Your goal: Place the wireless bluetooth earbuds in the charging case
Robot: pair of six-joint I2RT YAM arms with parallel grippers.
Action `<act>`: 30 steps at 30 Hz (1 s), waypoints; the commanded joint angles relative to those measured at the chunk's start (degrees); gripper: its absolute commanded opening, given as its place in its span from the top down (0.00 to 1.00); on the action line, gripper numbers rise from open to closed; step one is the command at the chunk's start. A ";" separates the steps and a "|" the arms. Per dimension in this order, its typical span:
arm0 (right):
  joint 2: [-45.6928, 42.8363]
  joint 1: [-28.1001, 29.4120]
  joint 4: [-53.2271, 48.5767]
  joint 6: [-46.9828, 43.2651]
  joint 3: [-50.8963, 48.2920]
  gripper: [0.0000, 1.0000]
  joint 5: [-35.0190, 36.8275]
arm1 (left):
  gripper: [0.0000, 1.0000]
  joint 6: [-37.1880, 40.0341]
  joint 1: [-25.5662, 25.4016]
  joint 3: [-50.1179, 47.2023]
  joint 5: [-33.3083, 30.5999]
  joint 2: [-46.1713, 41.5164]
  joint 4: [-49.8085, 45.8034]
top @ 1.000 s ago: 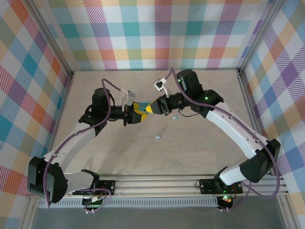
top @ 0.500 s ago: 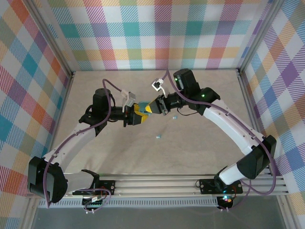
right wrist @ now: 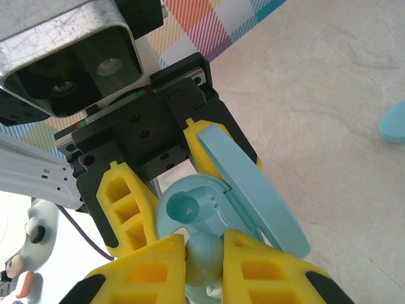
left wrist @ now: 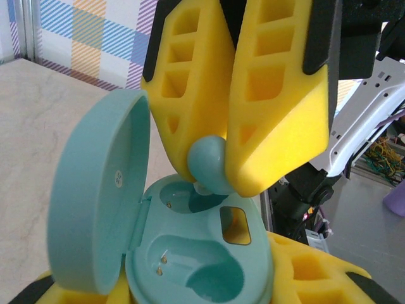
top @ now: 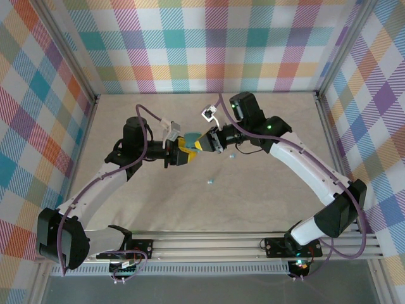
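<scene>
My left gripper (top: 180,154) (left wrist: 190,288) is shut on the teal charging case (left wrist: 253,253) (right wrist: 166,212), held with its lid (left wrist: 95,209) (right wrist: 253,190) swung open. My right gripper (top: 200,144) (right wrist: 205,269) is shut on a teal earbud (left wrist: 209,166) (right wrist: 204,256). The earbud hangs just over the case's far slot (left wrist: 174,193), its tip at the slot's edge. The near slot (left wrist: 202,269) is empty, with two gold contacts showing. In the left wrist view the right gripper's yellow fingers (left wrist: 278,126) come down from above.
Two loose teal earbuds lie on the beige table: one (top: 231,155) (right wrist: 392,123) right of the grippers, another (top: 209,182) nearer the front. Plaid walls and metal frame posts (top: 76,69) ring the table. Both arms meet over the middle.
The right gripper has edged left and slightly back with the earbud, closer over the open case. The left arm has held still.
</scene>
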 commanded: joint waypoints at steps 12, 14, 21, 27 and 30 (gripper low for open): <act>-1.02 0.37 -0.99 0.61 -1.86 0.84 -2.54 | 1.00 0.32 -0.97 1.82 2.26 -1.55 3.32; -0.76 0.41 -1.01 0.60 -1.85 0.84 -2.77 | 1.00 0.32 -1.06 1.84 2.34 -1.62 3.34; -0.05 0.41 -0.65 0.09 -1.52 0.81 -2.42 | 1.00 0.32 -1.16 1.60 2.43 -1.83 3.32; 0.02 0.41 -1.60 -0.10 -1.09 0.67 -0.89 | 1.00 0.40 -1.16 1.45 2.34 -1.97 3.30; 0.03 0.41 -2.04 -0.19 -0.86 0.65 -0.16 | 1.00 0.42 -1.16 1.55 2.34 -2.01 3.34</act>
